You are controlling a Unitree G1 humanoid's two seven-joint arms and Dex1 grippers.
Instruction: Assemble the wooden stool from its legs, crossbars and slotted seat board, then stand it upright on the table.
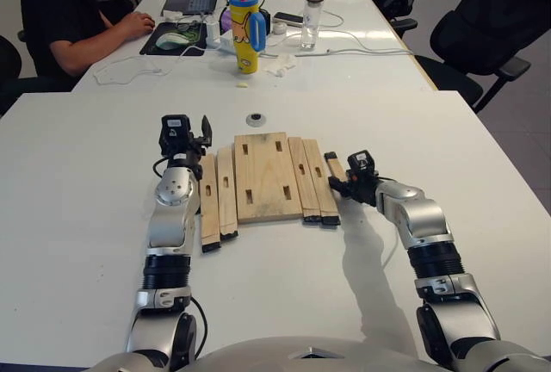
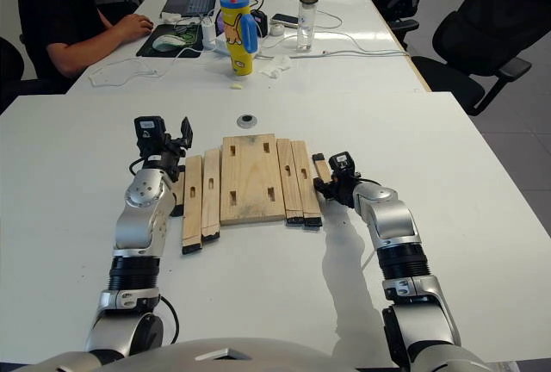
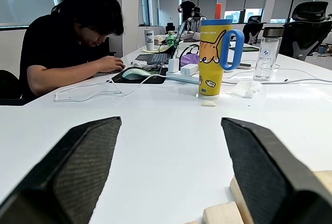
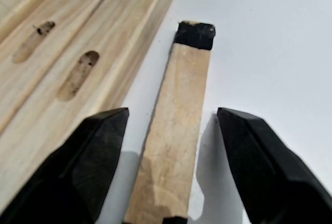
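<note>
The slotted seat board (image 1: 267, 178) lies flat mid-table. Two leg pieces (image 1: 218, 195) lie along its left side and two more (image 1: 312, 181) along its right side. A short crossbar with black ends (image 4: 176, 125) lies just right of those. My right gripper (image 1: 338, 184) is low over the table and open, its fingers (image 4: 88, 167) on either side of the crossbar without touching it. Beside the far end of the left legs is my left gripper (image 1: 198, 138), open and holding nothing, with a wooden corner (image 3: 223, 213) by one finger.
A small grey round disc (image 1: 256, 119) sits beyond the board. On the second table behind are a yellow cup (image 1: 245, 32), a bottle (image 1: 312, 15), cables and a laptop, with a person seated there. Office chairs stand at the right.
</note>
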